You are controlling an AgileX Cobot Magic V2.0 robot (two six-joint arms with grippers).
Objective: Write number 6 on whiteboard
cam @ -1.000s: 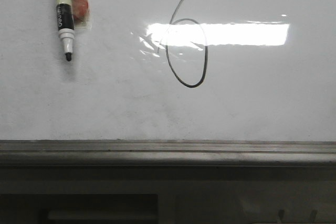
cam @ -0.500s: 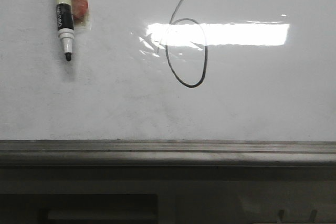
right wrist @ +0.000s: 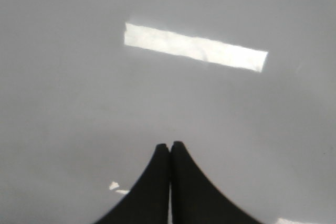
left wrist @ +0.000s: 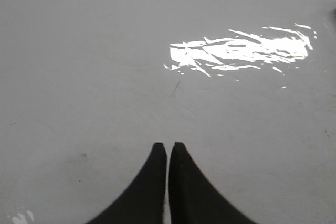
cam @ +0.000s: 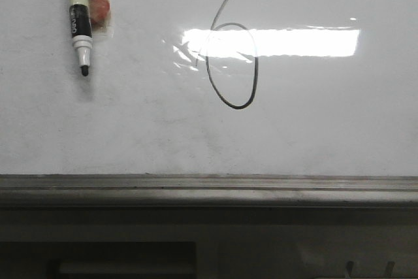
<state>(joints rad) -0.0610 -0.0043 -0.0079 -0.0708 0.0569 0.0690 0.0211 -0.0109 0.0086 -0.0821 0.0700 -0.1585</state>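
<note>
- Number 6 [cam: 232,63] stands drawn on the whiteboard [cam: 326,115], a thin dark line with a tall narrow loop and a curved tail running up to the right, crossing the bright light reflection [cam: 294,42] in the upper middle of the front view.
- A marker [cam: 79,21] lies uncapped on the board well to the left of the figure, tip pointing down, with a small red-and-clear object [cam: 99,6] just beside it.
- The left gripper [left wrist: 167,146] hangs over bare board with its fingers pressed nearly together, holding nothing.
- The right gripper [right wrist: 169,145] is likewise closed and empty above plain board.
- The grey ledge [cam: 209,184] runs along the board's lower edge.
- Judged from the finished stroke and the marker set aside, the writing step appears done; little seems left but to keep both arms clear of the ink so the line is not smeared.
- Compared with the front views of a second and half a second ago, nothing differs: figure, marker and reflection sit in the same places.
</note>
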